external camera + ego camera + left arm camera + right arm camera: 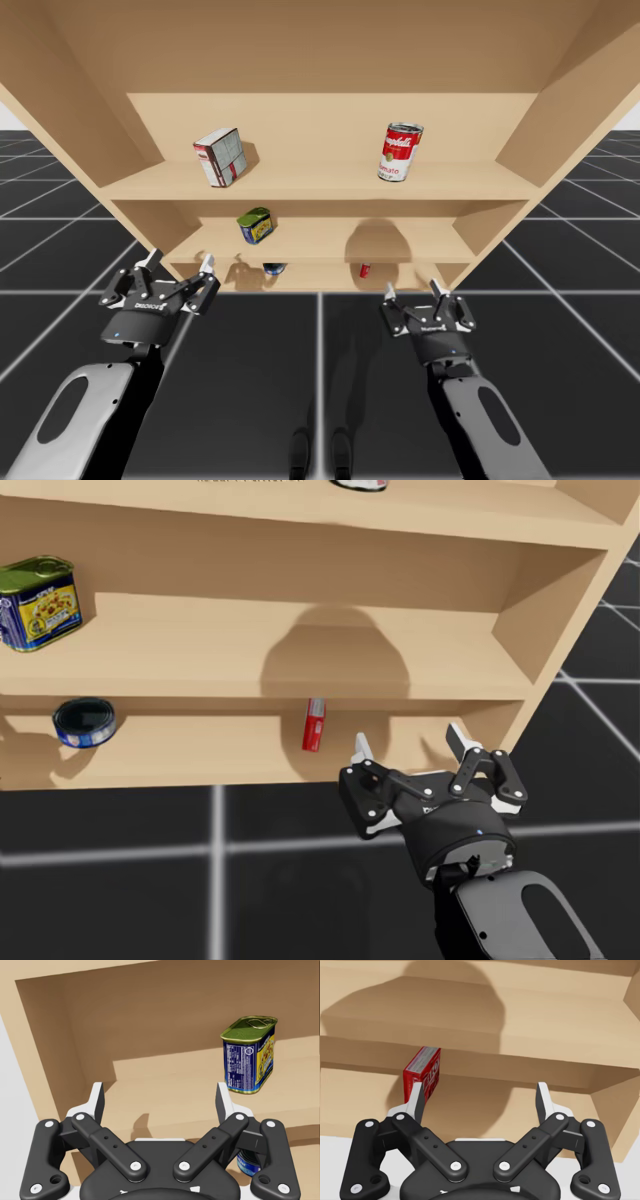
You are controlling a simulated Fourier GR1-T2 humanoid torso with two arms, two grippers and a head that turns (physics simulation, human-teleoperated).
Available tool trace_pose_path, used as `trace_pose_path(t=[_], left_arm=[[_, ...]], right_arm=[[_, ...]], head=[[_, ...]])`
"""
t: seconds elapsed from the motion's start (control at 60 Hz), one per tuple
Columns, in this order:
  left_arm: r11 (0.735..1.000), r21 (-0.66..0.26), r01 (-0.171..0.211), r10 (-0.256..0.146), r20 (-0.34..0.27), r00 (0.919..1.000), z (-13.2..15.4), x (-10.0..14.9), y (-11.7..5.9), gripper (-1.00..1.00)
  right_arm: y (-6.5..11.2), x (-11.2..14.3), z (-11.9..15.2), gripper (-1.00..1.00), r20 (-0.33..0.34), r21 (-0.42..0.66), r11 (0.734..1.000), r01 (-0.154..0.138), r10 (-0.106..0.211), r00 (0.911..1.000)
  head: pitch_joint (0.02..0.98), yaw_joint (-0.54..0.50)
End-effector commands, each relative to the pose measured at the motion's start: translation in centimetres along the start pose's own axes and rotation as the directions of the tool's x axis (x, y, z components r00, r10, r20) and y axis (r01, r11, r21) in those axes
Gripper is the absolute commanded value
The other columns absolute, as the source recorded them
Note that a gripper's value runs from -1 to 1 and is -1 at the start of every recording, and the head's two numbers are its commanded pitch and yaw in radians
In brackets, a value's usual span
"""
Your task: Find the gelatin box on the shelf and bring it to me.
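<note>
Right gripper (480, 1092) is spread apart, empty, short of the red box (422, 1072) and off to its side. A straight reach may knock it over.

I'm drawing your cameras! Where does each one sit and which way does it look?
High view: fixed up high, looking down at the shelf; both arms, left gripper and right gripper, show.
Head view: on my head, facing the lower shelves and red box; one arm's gripper shows.
Left wrist view: on my left hand, facing the green-and-blue tin past its fingers.
Right wrist view: on my right hand, facing the red box past its fingers.
Head and right wrist views share that box.
</note>
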Motion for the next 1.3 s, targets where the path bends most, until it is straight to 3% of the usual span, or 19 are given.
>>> trace_pose_path(t=[0.017,0.233,0.333,0.483,0.933,0.967,1.133,1.3], left_arm=[[1.0,-0.003,0.001,-0.001,0.0,1.0,0.0,-0.1,0.0,-1.0],[1.0,-0.005,0.001,-0.001,-0.001,1.0,0.0,-0.1,-0.1,-1.0],[1.0,-0.009,0.003,-0.003,-0.004,1.0,0.0,-0.1,-0.1,-1.0],[1.0,-0.011,0.002,-0.002,-0.004,1.0,0.0,-0.1,-0.1,-1.0],[1.0,-0.01,-0.002,0.001,-0.005,1.0,0.0,-0.1,-0.1,-1.0],[1.0,-0.01,-0.002,0.002,-0.005,1.0,0.0,-0.1,-0.1,-1.0],[1.0,-0.009,-0.002,0.002,-0.005,1.0,0.0,0.0,-0.1,-1.0],[1.0,-0.01,-0.002,0.002,-0.006,1.0,0.0,-0.1,-0.1,-1.0]], right_arm=[[1.5,-1.9,-1.5,-1.0,-0.027,0.003,0.999,-0.047,0.047,0.9985],[3.6,-2.8,-3.6,-1.0,-0.085,0.018,0.999,-0.05,0.051,0.995],[4.8,-3.1,-4.8,-1.0,-0.082,-0.002,0.996,-0.09,0.09,0.9926],[6.3,-3.9,-6.2,-1.0,-0.092,-0.002,0.994,-0.11,0.109,0.9897],[8.3,-4.4,-11.4,-1.0,-0.157,-0.085,0.996,-0.042,0.028,0.9871],[8.3,-4.4,-11.9,-1.0,-0.171,-0.093,0.995,-0.022,0.006,0.9852],[8.4,-4.8,-12.9,-1.0,-0.202,-0.092,0.996,0.007,-0.026,0.9791],[8.5,-5.1,-13.3,-1.0,-0.244,-0.068,0.996,0.051,-0.067,0.9676]], head=[[0.726,-0.2],[0.725,-0.2],[0.726,-0.2],[0.724,-0.2],[0.726,-0.2],[0.726,-0.19],[0.725,-0.19],[0.724,-0.19]])
